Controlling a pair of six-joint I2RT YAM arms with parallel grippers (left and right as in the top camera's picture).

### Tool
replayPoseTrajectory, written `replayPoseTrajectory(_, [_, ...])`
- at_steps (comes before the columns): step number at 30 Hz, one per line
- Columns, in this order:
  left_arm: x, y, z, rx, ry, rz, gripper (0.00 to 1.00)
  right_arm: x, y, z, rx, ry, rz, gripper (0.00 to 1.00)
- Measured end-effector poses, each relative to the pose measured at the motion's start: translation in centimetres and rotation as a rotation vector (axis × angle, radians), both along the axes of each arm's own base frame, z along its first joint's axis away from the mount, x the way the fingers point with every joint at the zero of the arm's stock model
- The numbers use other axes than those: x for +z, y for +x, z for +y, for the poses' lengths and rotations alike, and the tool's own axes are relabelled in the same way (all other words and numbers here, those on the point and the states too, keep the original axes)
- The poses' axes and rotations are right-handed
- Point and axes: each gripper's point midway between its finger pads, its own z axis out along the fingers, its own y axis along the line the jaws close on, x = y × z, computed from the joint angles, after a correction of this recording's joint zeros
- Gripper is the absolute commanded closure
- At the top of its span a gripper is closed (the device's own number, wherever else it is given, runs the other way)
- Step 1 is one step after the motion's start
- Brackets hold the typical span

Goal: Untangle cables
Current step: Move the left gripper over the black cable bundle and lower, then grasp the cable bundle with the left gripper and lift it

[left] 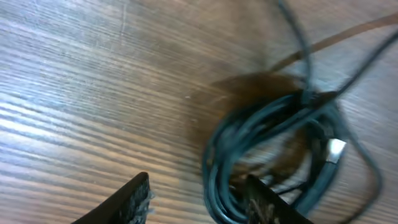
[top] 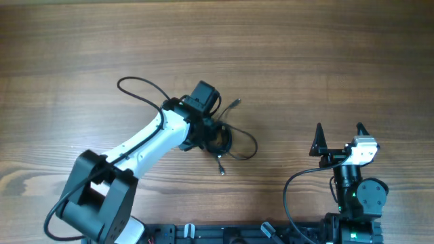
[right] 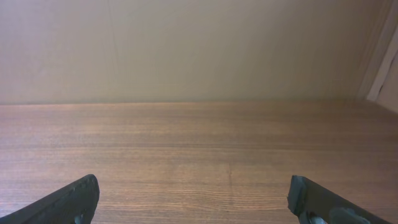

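The cables (top: pixel 225 140) lie as a tangled black coil at the table's middle, with loose ends running to a plug (top: pixel 236 103) at the upper right and a plug (top: pixel 222 170) below. In the left wrist view the coil (left: pixel 273 118) looks dark teal, with a silver plug (left: pixel 336 151) in it. My left gripper (top: pixel 211 135) is down at the coil's left side, half open and closing (left: pixel 198 183). Its right finger is inside the coil and its left finger outside, with several strands between them. My right gripper (top: pixel 340 135) is open and empty at the front right, far from the cables (right: pixel 193 186).
A thicker black wire (top: pixel 135 85) of the left arm loops over the table at the upper left of the coil. The right arm's base (top: pixel 356 196) stands at the front right edge. The right wrist view shows bare wooden table (right: pixel 199 143) and a beige wall.
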Motion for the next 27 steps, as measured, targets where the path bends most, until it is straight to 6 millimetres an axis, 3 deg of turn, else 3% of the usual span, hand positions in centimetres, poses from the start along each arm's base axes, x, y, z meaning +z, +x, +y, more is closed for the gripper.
replayPoseTrajectory(5, [-1.7, -0.6, 0.4, 0.000, 0.008, 0.014, 0.54, 0.0, 0.0, 0.0, 0.000, 0.000, 0.000, 0.00])
replayPoseTrajectory(7, [-1.9, -0.4, 0.3, 0.000, 0.000, -0.001, 0.60, 0.0, 0.0, 0.0, 0.000, 0.000, 0.000, 0.00])
replayPoseTrajectory(9, [-2.2, -0.2, 0.1, 0.002, -0.010, -0.015, 0.81, 0.0, 0.0, 0.0, 0.000, 0.000, 0.000, 0.00])
replayPoseTrajectory(11, [-2.4, -0.2, 0.1, 0.009, -0.015, -0.019, 0.96, 0.0, 0.0, 0.0, 0.000, 0.000, 0.000, 0.00])
replayPoseTrajectory(17, [-2.6, -0.5, 0.3, 0.003, -0.010, -0.013, 0.96, 0.0, 0.0, 0.0, 0.000, 0.000, 0.000, 0.00])
replayPoseTrajectory(19, [-2.5, -1.4, 1.1, -0.015, 0.018, 0.026, 0.96, 0.0, 0.0, 0.0, 0.000, 0.000, 0.000, 0.00])
replayPoseTrajectory(21, [-1.5, -2.3, 2.7, -0.001, 0.046, 0.071, 0.96, 0.0, 0.0, 0.0, 0.000, 0.000, 0.000, 0.00])
replayPoseTrajectory(23, [0.4, -1.3, 3.2, 0.025, 0.024, 0.030, 0.96, 0.0, 0.0, 0.0, 0.000, 0.000, 0.000, 0.00])
replayPoseTrajectory(27, [7.4, 1.9, 3.2, 0.067, -0.102, -0.191, 0.96, 0.0, 0.0, 0.0, 0.000, 0.000, 0.000, 0.00])
